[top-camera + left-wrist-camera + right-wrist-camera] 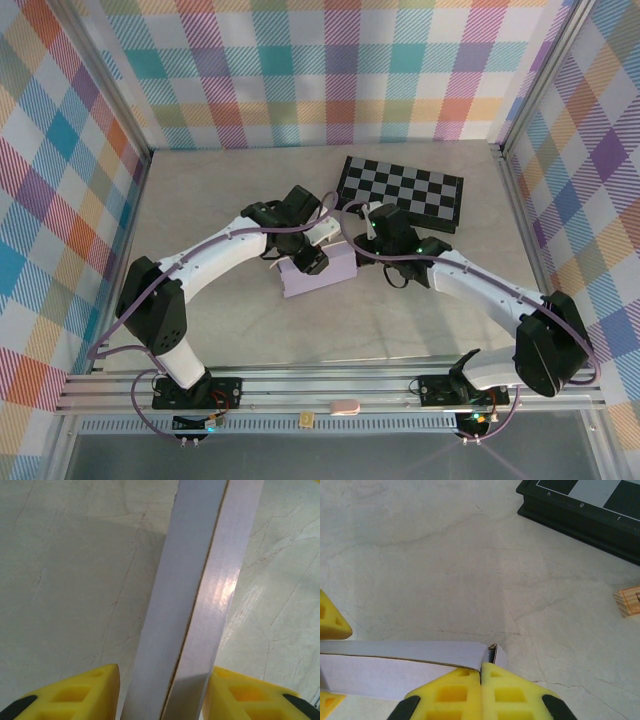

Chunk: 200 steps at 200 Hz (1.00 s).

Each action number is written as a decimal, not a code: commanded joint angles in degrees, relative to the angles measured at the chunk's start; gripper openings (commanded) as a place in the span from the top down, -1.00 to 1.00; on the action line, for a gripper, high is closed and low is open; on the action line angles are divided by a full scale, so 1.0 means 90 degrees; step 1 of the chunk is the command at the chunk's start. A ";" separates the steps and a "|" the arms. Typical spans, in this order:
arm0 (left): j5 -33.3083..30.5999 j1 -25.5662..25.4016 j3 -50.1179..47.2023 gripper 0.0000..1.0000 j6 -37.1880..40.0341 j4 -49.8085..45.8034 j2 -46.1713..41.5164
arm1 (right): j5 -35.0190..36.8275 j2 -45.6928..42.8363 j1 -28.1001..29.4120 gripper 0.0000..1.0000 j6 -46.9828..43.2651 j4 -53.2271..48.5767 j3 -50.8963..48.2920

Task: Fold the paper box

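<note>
Left gripper (162,700) clamps the paper box (335,268) across its doubled edge; right gripper (481,672) (jaws together) touches its end corner. Bare bench (220,200) lies open on the left, and the checkerboard (400,190) sits near behind.

The bench (200,200) was a pale cream slab with faint brownish veins running through it, filling the middle of the overhead view. A black-and-grey checkerboard (400,192) in a dark frame lay flat on it right of centre, toward the upper part of the frame. The lavender paper box (318,272) was held above the bench near the centre, lower and left of the board and apart from it. In the right wrist view a small wooden block (629,600) lay on the bench at the right edge, below the board's corner.
</note>
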 commanded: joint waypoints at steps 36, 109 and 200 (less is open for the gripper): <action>0.0257 0.0470 -0.0360 0.02 -0.1180 0.0830 -0.0608 | 0.0254 0.0054 0.0165 1.00 0.0133 -0.0764 -0.0502; -0.0001 0.0650 -0.0720 -0.23 -0.2351 0.1324 -0.1313 | 0.0649 0.0055 0.0312 1.00 0.0294 -0.0970 -0.0336; -0.2076 0.0669 -0.0539 -0.17 -0.3550 0.0533 -0.1859 | 0.1262 0.0032 0.0574 1.00 0.0738 -0.1140 -0.0062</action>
